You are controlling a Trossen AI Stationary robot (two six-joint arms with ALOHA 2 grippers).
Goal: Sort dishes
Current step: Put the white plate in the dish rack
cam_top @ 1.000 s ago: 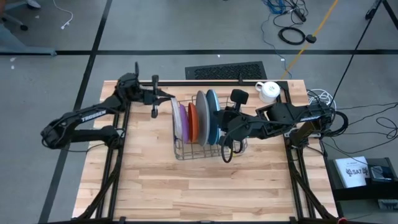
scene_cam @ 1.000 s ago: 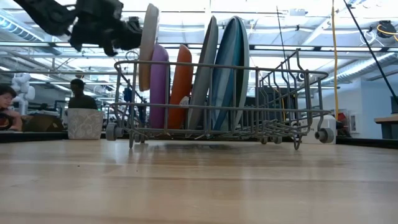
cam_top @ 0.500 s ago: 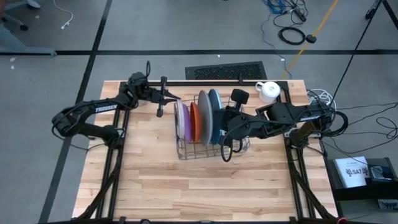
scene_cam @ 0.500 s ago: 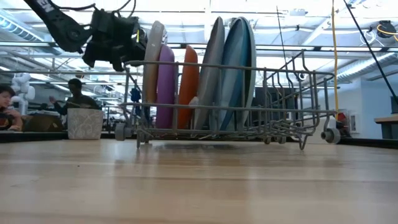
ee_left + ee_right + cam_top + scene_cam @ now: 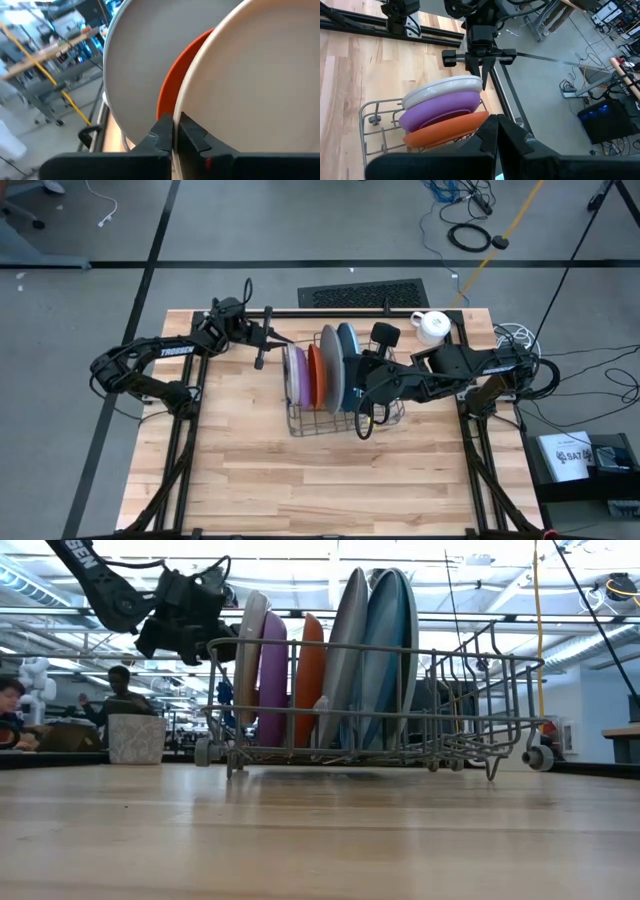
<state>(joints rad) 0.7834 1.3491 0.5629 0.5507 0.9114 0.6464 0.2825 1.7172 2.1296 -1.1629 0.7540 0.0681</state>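
Observation:
A wire dish rack (image 5: 330,428) stands mid-table with plates on edge in its slots: purple (image 5: 298,375), orange (image 5: 312,375), large grey (image 5: 328,365) and blue (image 5: 343,365). My left gripper (image 5: 275,340) is at the rack's left end, shut on a whitish plate (image 5: 250,650) whose lower part is down inside the rack beside the purple plate (image 5: 272,680). My right gripper (image 5: 352,375) is over the rack beside the blue plates, its fingers shut (image 5: 496,125). My left gripper pinches the whitish plate's rim (image 5: 181,107) between its two fingers, on the plate's upper far side (image 5: 479,84). The fingers come from the table's left. The plate stands on edge, its top tipped slightly toward the right. My right gripper: its own body hides whether it touches a plate.
A white mug (image 5: 432,326) stands at the far right of the table. A grey cup (image 5: 136,738) shows in the low view left of the rack. People sit in the room beyond (image 5: 120,690).
My left gripper has gone toward the table's right edge and down with the whitish plate, which has sunk into the rack's left end next to the purple plate. The rack has slid a little toward the table's right edge.

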